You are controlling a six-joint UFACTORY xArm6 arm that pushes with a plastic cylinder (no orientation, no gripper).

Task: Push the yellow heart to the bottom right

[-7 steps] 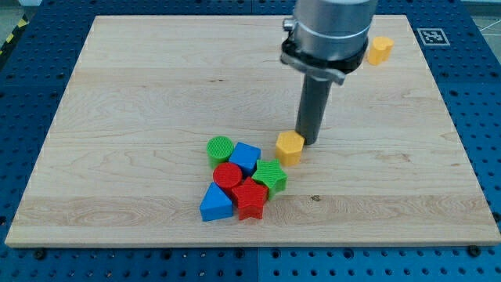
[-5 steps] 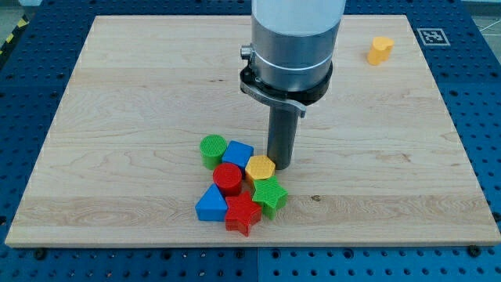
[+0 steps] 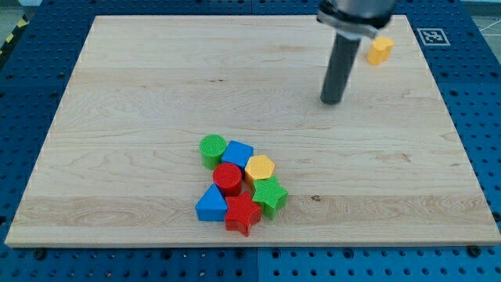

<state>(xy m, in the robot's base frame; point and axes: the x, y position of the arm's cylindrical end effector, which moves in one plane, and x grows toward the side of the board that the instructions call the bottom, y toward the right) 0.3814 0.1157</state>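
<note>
The yellow heart (image 3: 380, 49) sits near the top right corner of the wooden board (image 3: 117, 117). My tip (image 3: 331, 101) is moving over the board below and to the left of the heart, a short gap apart from it. A cluster sits at the lower middle: a yellow hexagon (image 3: 260, 168), a green cylinder (image 3: 212, 149), a blue block (image 3: 238, 153), a red cylinder (image 3: 228, 178), a green star-like block (image 3: 270, 195), a blue triangle (image 3: 211, 204) and a red star (image 3: 243, 214).
A black and white marker tag (image 3: 432, 36) lies at the board's top right corner. Blue perforated table (image 3: 485, 117) surrounds the board.
My tip pushed the yellow hexagon left into the cluster, nudging the blocks. It then moved away up and to the right, toward the yellow heart. The heart has not moved.
</note>
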